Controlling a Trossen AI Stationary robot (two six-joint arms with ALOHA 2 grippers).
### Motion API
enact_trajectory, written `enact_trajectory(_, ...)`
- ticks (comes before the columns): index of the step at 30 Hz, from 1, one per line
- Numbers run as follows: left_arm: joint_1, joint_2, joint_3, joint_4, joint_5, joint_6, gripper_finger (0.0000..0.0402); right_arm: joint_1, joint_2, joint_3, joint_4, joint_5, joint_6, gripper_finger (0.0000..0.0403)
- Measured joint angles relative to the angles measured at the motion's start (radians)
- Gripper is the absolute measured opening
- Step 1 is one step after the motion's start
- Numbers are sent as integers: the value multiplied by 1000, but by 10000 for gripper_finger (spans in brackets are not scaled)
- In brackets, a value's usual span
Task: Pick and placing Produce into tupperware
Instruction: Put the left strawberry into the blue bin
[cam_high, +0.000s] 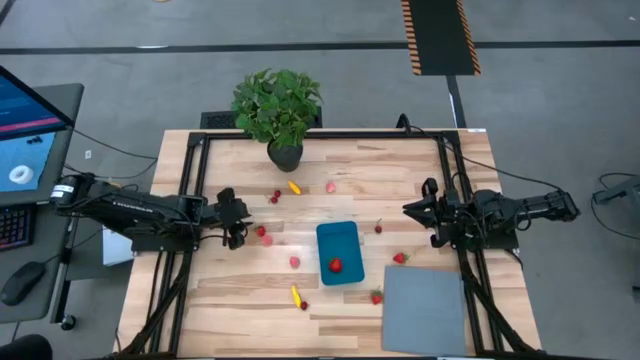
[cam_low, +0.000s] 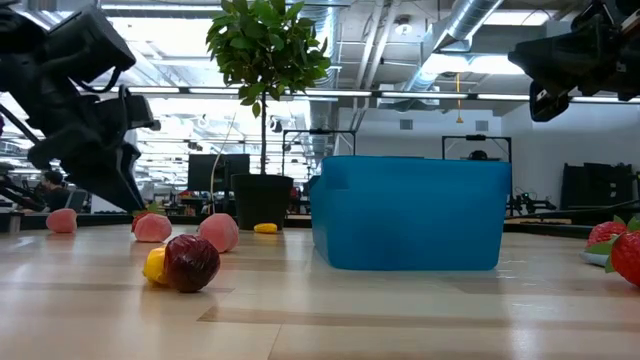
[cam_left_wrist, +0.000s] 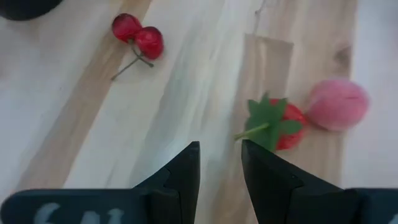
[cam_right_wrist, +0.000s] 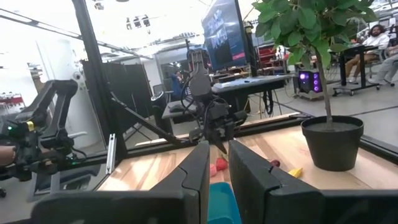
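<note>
Produce lies scattered over the wooden table (cam_high: 240, 310) around the tupperware (cam_high: 338, 253), with one red piece (cam_high: 335, 265) already inside the tub. The left gripper (cam_high: 237, 233) hovers just beside a strawberry (cam_left_wrist: 280, 124) with a leafy green cap, and a pink peach (cam_left_wrist: 337, 104) touches that berry's far side. Its fingers stand narrowly parted with nothing between them. These pieces look light, smooth and rounded, likely to roll or squirt away, so I would pinch the strawberry across its red body, not its thin stem. The right gripper (cam_high: 432, 222) waits near the table's right edge, fingers also slightly apart and empty. From table height the tub's wall hides whatever sits inside, and the dark red piece (cam_low: 190, 262) up front is possibly a plum.
</note>
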Motion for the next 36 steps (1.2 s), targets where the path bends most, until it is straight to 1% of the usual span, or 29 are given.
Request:
enact_trajectory(2, 0, 18, 0, 6, -9, 30, 109, 0, 0, 0, 0, 0, 1, 83)
enact_trajectory(11, 0, 103, 32, 16, 3, 45, 109, 0, 0, 0, 0, 0, 3, 83)
enact_trajectory(19, 0, 171, 88, 33, 6, 146, 109, 0, 0, 0, 0, 0, 18, 83)
enact_trajectory(22, 0, 203, 104, 22, 31, 168, 109, 0, 0, 0, -1, 0, 18, 83)
enact_trajectory(25, 0, 240, 111, 25, 66, 165, 109, 0, 0, 0, -2, 0, 19, 83)
enact_trajectory(31, 0, 301, 114, 36, 61, 129, 109, 0, 0, -1, -4, 0, 21, 83)
enact_trajectory(34, 0, 309, 114, 33, 40, 92, 109, 0, 0, -1, -4, 0, 26, 83)
enact_trajectory(36, 0, 309, 114, 38, 56, 89, 109, 0, 0, -1, -6, 0, 26, 83)
